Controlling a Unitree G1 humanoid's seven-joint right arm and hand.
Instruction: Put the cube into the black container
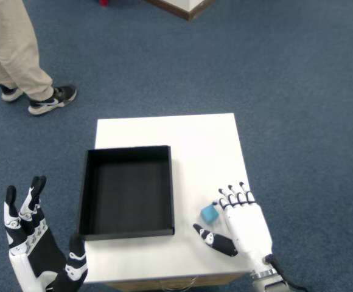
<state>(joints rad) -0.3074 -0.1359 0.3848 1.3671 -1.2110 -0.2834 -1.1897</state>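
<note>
A small light-blue cube (209, 213) lies on the white table (188, 137), just right of the black container (127, 191). My right hand (243, 223) rests over the table's front right corner, palm down, fingers apart. The cube sits in the gap between the thumb (216, 241) and the curled fingertips (232, 196), close to both; I cannot tell whether they touch it. The container is a shallow square tray, with nothing inside. The left hand (33, 249) hovers with its fingers apart off the table's front left corner.
A person's legs and black shoes (53, 99) stand on the blue carpet beyond the table's far left. A piece of light furniture (185, 6) shows at the top edge.
</note>
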